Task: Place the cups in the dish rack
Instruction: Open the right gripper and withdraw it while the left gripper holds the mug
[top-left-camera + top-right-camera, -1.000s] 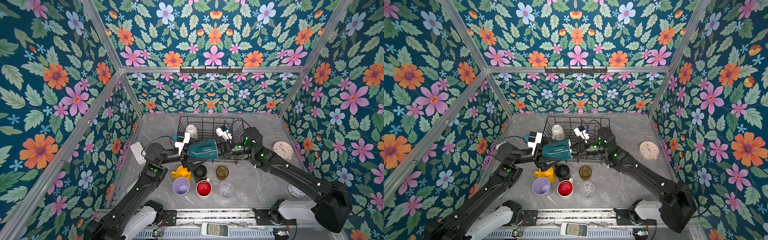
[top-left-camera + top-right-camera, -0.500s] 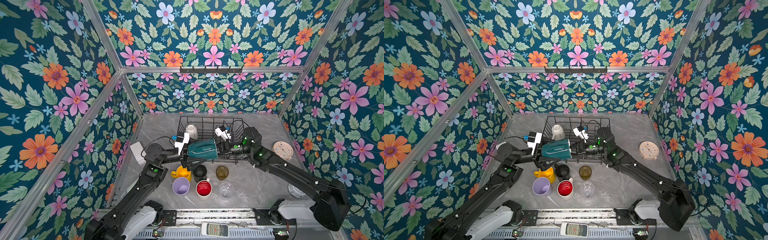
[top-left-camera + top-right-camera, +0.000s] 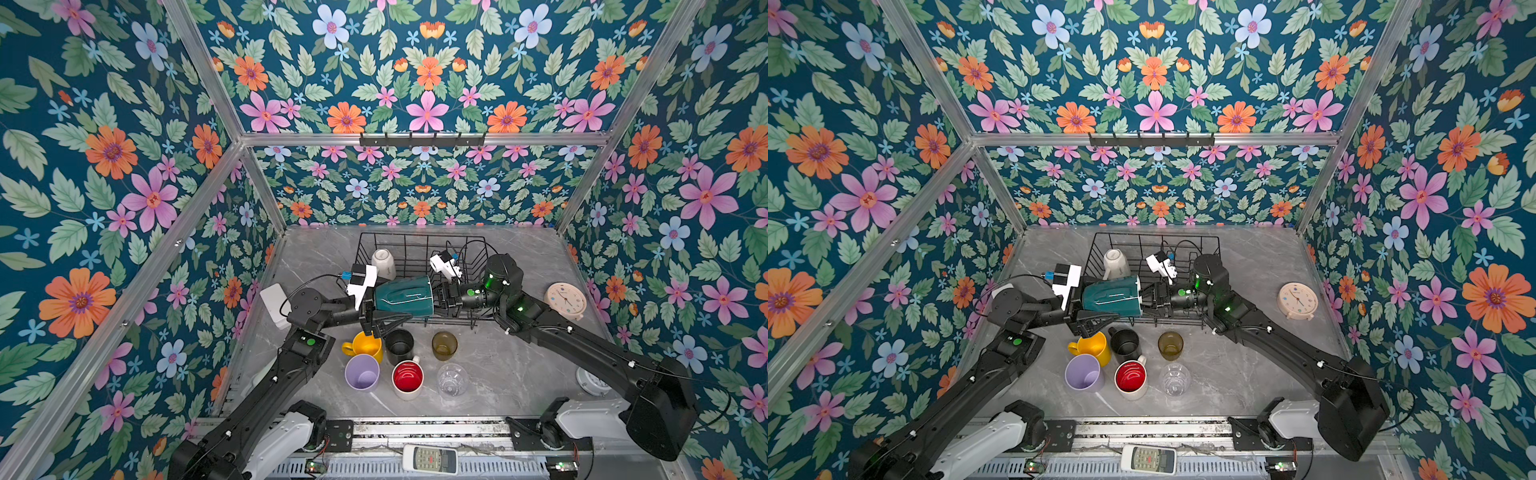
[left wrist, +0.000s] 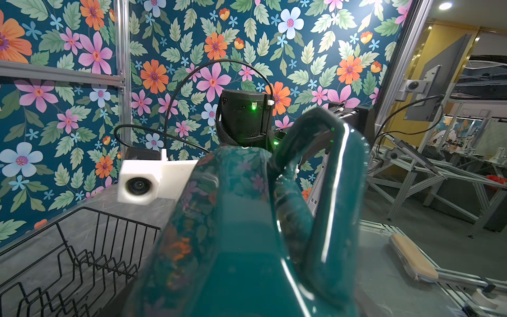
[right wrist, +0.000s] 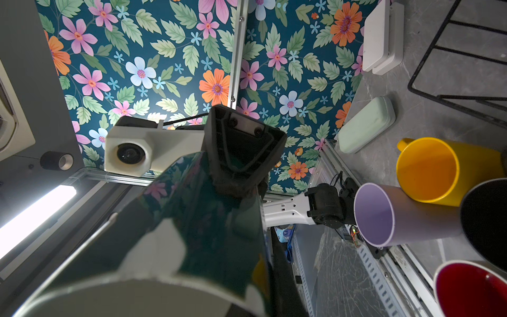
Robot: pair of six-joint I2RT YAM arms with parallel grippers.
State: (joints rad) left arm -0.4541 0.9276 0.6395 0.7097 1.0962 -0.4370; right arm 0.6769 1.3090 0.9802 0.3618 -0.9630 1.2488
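The green mug is gleaming with a smooth, glossy ceramic glaze, while the dish rack is showing thin black wire with a dull coated finish. The lilac tumbler is looking like matt plastic, the clear glass is shining transparent and smooth, and the table is presenting a grey marbled, stone-like surface.

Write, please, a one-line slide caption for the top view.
Right hand holds green mug sideways over the front edge of the dish rack, left hand at its base; six cups wait.
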